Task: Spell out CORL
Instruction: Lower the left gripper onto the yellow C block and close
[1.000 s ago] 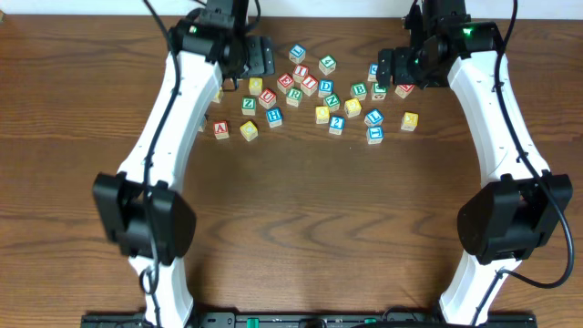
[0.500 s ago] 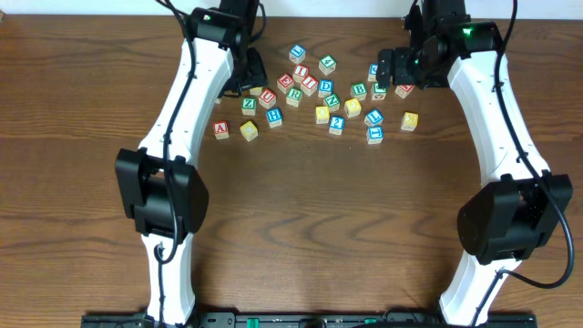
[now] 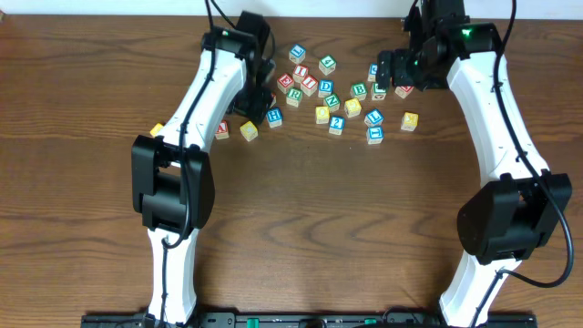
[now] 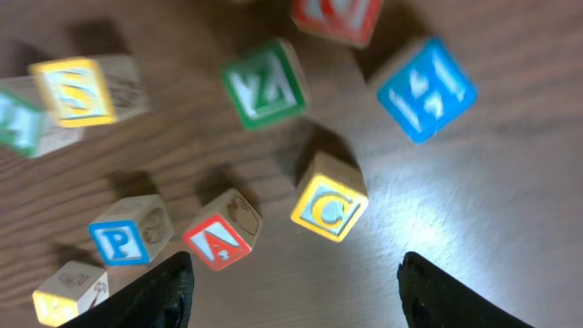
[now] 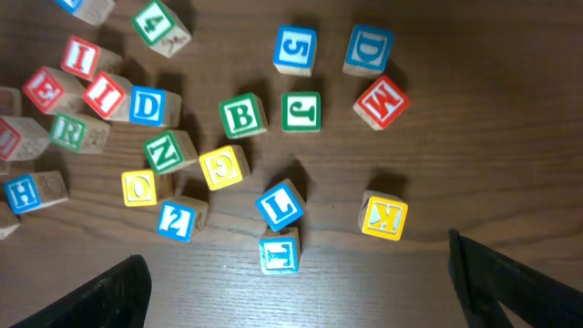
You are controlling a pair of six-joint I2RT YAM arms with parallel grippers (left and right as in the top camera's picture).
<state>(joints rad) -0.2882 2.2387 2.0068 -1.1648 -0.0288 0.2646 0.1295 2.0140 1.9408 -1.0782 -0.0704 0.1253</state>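
Note:
The yellow C cube lies just ahead of my open, empty left gripper; overhead it sits at the left end of the pile beside that gripper. The yellow O cube, green R cube and blue L cube lie in the pile below my open, empty right gripper. Overhead, O, R and L lie apart among other cubes. The right gripper hovers over the pile's right end.
Several other letter cubes crowd the far middle of the table: red A, blue P, green Z, blue H, blue T, yellow K. A lone yellow cube lies left of the left arm.
My left arm has moved down and toward the near side, bringing its gripper over the left end of the pile. The right arm and the cubes have not moved.

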